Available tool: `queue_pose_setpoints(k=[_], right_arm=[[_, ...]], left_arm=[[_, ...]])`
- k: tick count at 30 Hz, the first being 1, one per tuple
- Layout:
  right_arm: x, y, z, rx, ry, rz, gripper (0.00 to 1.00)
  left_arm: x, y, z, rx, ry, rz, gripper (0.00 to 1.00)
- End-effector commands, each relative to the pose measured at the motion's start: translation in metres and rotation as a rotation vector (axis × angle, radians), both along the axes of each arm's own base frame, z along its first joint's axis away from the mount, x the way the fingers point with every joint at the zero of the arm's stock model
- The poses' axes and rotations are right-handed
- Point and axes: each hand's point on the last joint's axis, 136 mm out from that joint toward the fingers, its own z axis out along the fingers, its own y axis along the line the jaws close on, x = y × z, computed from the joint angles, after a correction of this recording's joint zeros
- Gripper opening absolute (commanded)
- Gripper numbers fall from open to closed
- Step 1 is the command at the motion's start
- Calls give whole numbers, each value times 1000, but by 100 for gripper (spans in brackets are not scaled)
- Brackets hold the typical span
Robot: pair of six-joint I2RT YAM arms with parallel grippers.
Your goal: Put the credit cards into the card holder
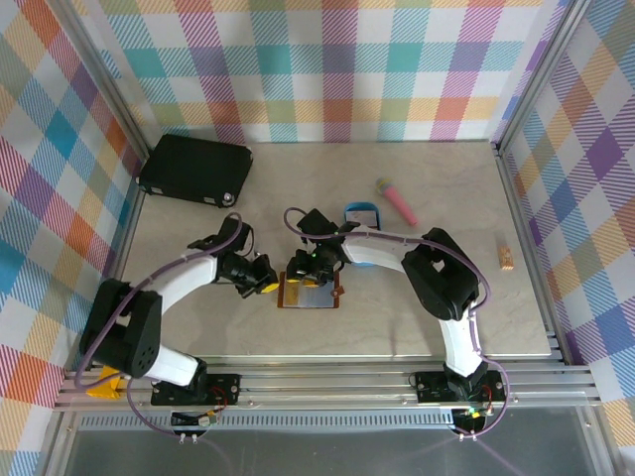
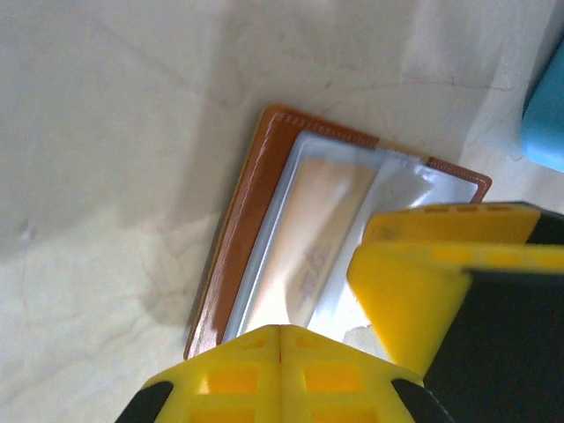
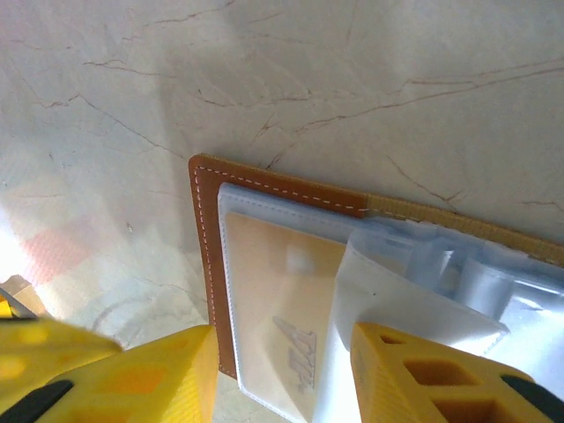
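Observation:
The brown leather card holder [image 1: 311, 294] lies open on the table between the two grippers. A beige credit card [image 3: 278, 304] sits inside its clear left pocket, seen also in the left wrist view as the card [image 2: 308, 229]. My right gripper [image 3: 282, 352] is open, low over the holder, with its fingers either side of that pocket; a pale sleeve leaf [image 3: 414, 300] curls up against its right finger. My left gripper [image 2: 280, 333] is shut, with its tips at the holder's near edge and nothing between them. From above, the left gripper [image 1: 266, 281] and right gripper [image 1: 303, 273] stand close together.
A blue oval tray [image 1: 361, 212] sits just behind the right arm. A pink stick [image 1: 397, 201] lies beyond it, a large black case [image 1: 195, 169] at the back left, and a small tan block [image 1: 507, 256] at the right. Checked walls enclose the table.

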Motion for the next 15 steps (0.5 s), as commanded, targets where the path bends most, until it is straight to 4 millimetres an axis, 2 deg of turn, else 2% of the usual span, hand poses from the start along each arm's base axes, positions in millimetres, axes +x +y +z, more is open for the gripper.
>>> queue_pose_setpoints(k=[1,7,15], right_arm=[[-4,2,-2,-27,16,-1,44],[-4,6,-4,-24,19,5,44],[-5,7,-3,-25,27,0,44]], left_arm=[[-7,-1,12,-72,21,102,5],[-14,-17,25,-122,-4,103,5],[-12,-48,22,-213,-74,96,5]])
